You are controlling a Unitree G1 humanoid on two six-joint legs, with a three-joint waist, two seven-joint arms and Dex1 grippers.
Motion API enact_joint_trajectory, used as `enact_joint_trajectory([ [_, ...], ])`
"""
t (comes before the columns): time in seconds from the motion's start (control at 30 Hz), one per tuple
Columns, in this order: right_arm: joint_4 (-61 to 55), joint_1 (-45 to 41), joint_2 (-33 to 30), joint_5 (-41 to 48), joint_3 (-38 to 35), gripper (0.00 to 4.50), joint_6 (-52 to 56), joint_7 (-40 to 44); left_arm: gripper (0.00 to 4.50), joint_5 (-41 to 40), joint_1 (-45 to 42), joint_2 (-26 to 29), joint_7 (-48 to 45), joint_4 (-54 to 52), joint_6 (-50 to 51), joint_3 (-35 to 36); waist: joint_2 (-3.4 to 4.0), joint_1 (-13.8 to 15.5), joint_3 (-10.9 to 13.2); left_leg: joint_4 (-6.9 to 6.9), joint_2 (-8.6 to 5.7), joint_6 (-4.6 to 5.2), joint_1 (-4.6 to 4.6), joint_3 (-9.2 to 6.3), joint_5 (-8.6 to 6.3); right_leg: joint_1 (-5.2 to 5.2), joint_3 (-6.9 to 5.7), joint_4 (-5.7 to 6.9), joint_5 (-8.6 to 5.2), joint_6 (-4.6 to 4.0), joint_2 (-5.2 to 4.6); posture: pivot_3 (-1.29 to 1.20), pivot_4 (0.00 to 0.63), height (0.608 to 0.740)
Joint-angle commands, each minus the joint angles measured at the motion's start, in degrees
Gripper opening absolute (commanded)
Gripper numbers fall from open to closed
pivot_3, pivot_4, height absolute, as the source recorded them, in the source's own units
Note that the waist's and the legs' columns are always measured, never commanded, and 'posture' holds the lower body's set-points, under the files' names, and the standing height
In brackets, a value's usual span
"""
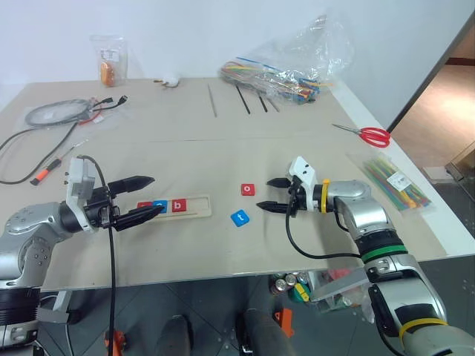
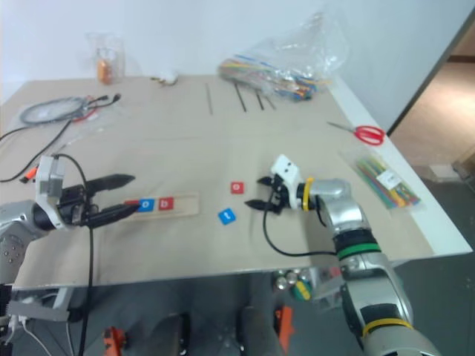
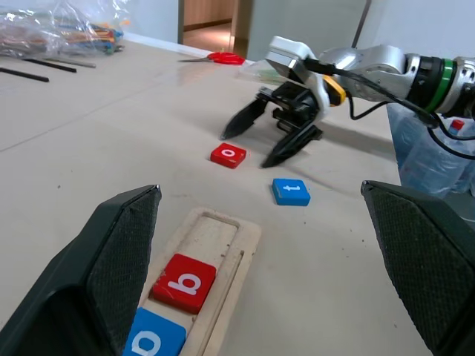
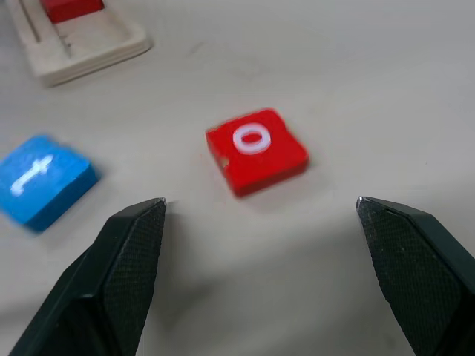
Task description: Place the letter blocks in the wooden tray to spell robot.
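The wooden tray (image 1: 194, 207) lies at the front left of the table and holds a blue tile (image 1: 160, 205) and a red "b" tile (image 1: 179, 205); a red tile at its left end is mostly hidden behind my left gripper. My left gripper (image 1: 154, 194) hovers open over that end, holding nothing. A red "o" block (image 1: 247, 189) and a blue "t" block (image 1: 239, 217) lie loose right of the tray. My right gripper (image 1: 266, 193) stands open just right of them, with the red "o" block (image 4: 256, 150) lying ahead of its fingertips, not touched.
Red-handled scissors (image 1: 367, 134) and a pack of coloured sticks (image 1: 397, 180) lie at the right edge. A plastic bag of coloured items (image 1: 286, 74) and black rods (image 1: 237, 98) are at the back. Cables (image 1: 59, 115) and a screwdriver (image 1: 48, 170) lie at the left.
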Motion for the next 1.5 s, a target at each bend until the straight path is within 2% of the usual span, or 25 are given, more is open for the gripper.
enact_joint_trajectory([
  [0.03, -1.51, -1.26, 0.31, 0.67, -0.78, 4.24, -0.07, -0.43, 4.5, -0.52, -0.63, -0.3, 0.23, -0.93, -0.79, 0.7, 0.0, -0.08, 0.0, 0.0, 0.0, 0.0, 0.02, 0.01, 0.0, 0.0, 0.01, 0.0, 0.01, -0.01, 0.0, 0.0, 0.15, 0.74],
  [0.4, 12.48, -9.73, 4.67, -1.86, 1.24, 4.24, -6.04, 0.87, 4.5, -0.48, -0.78, -0.38, 0.59, -1.15, -0.54, 0.81, 0.0, -0.02, 0.0, -0.02, 0.0, 0.0, 0.01, 0.01, 0.0, 0.0, 0.01, 0.0, 0.0, -0.01, 0.02, 0.0, 0.15, 0.74],
  [0.53, 14.46, -10.78, 6.06, -2.22, 1.63, 4.24, -7.31, 1.54, 4.5, -0.59, -0.34, -0.26, 0.96, -1.56, -0.49, 1.2, 0.0, 0.01, 0.0, -0.04, 0.0, 0.0, 0.0, 0.01, 0.0, 0.0, 0.01, -0.01, -0.02, -0.02, 0.01, 0.0, 0.15, 0.74],
  [0.57, 14.6, -10.77, 6.27, -2.24, 1.71, 3.97, -7.44, 2.03, 4.5, -0.61, -0.22, -0.22, 1.03, -1.61, -0.5, 1.32, 0.0, 0.01, 0.0, -0.04, 0.0, 0.0, -0.01, 0.01, 0.0, 0.0, 0.01, -0.02, -0.02, -0.02, 0.01, 0.0, 0.15, 0.74],
  [0.7, 14.76, -10.24, 6.67, -2.65, 2.11, 3.97, -8.63, 2.76, 4.5, -0.71, 0.27, -0.08, 1.1, -1.72, -0.6, 1.64, 0.0, 0.01, 0.0, -0.04, 0.0, 0.0, -0.01, 0.01, 0.0, 0.0, 0.01, -0.02, -0.02, -0.02, 0.01, 0.0, 0.15, 0.74],
  [0.9, 16.54, -10.62, 8.52, -4.44, 2.35, 3.97, -11.71, -1.97, 4.5, -0.84, 0.81, -0.11, 1.11, -1.77, -0.85, 1.76, 0.0, 0.0, 0.0, -0.04, 0.0, 0.0, 0.0, 0.01, 0.0, 0.0, 0.01, -0.02, -0.01, -0.02, 0.01, 0.0, 0.15, 0.74],
  [1.3, 15.56, -9.31, 7.55, -5.08, 1.99, 3.97, -9.77, -2.42, 4.5, -0.53, 0.69, -0.8, 1.42, -1.28, -1.43, 1.26, 0.0, 0.0, 0.0, -0.04, 0.01, 0.0, 0.0, 0.01, 0.0, 0.0, 0.01, -0.01, -0.01, -0.02, 0.01, 0.0, 0.15, 0.74],
  [1.37, 13.69, -8.41, 6.43, -4.73, 1.99, 3.97, -8.89, -0.98, 4.5, -0.55, 0.62, -0.91, 1.45, -1.25, -1.53, 1.2, 0.0, 0.01, 0.0, -0.04, 0.0, 0.0, 0.0, 0.01, 0.0, 0.0, 0.01, -0.01, -0.01, -0.02, 0.0, 0.0, 0.15, 0.74],
  [1.5, 5.63, -7.68, 4.44, 1.18, -2.86, 3.97, -2.17, 0.05, 4.5, -0.54, 2.2, -0.89, 0.58, -1.26, -1.73, 1.26, 0.0, 0.03, 0.0, -0.03, 0.0, 0.0, 0.0, 0.01, 0.0, 0.01, 0.01, -0.01, -0.01, -0.02, 0.0, 0.0, 0.15, 0.74],
])
